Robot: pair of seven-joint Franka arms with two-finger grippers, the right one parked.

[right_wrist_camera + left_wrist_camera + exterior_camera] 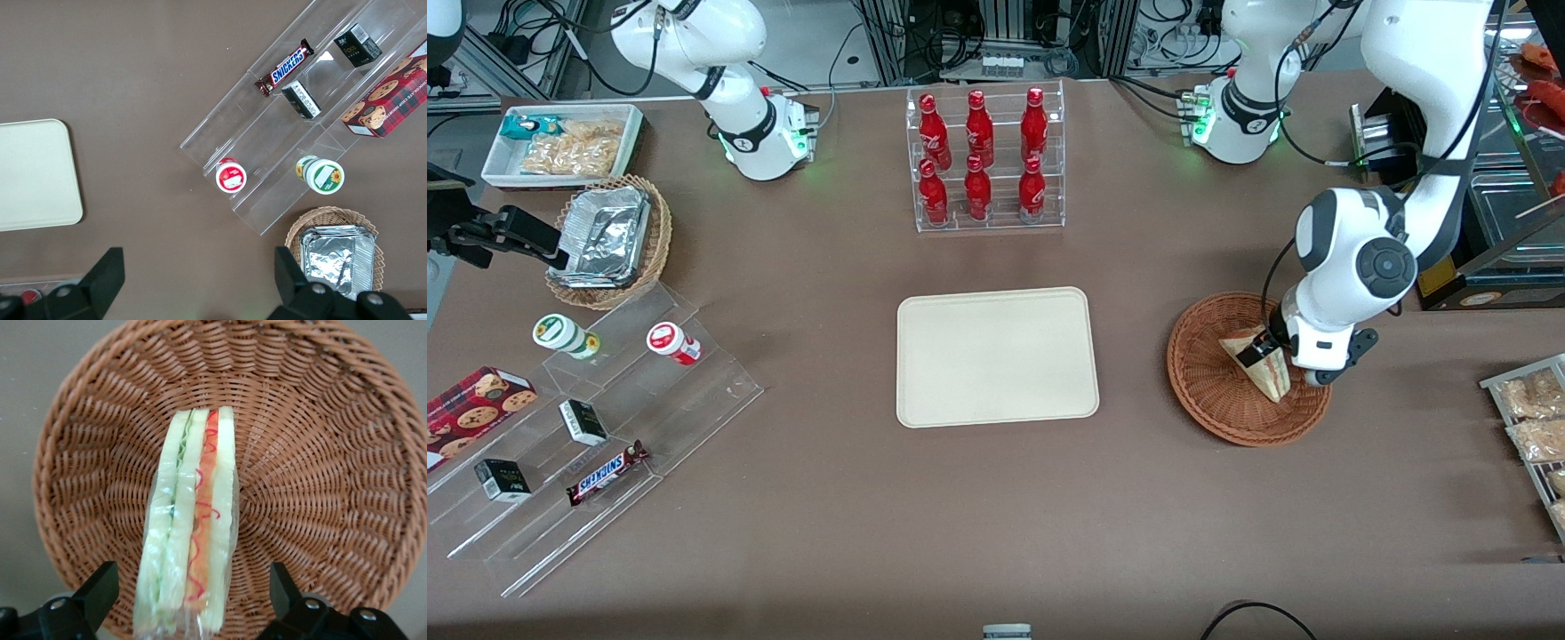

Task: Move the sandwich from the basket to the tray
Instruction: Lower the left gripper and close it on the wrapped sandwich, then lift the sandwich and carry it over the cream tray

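Observation:
The clear-wrapped sandwich lies in the round reddish-brown wicker basket toward the working arm's end of the table. The left gripper is above the basket, over the sandwich. In the left wrist view the gripper is open, with one black fingertip on each side of the sandwich and a gap to each. The basket's weave fills that view. The cream tray lies flat at the table's middle, bare; its corner shows in the right wrist view.
A clear rack of red bottles stands farther from the camera than the tray. A tan basket with a foil container, a white snack bin and a stepped acrylic shelf sit toward the parked arm's end. Snack packets lie beside the basket.

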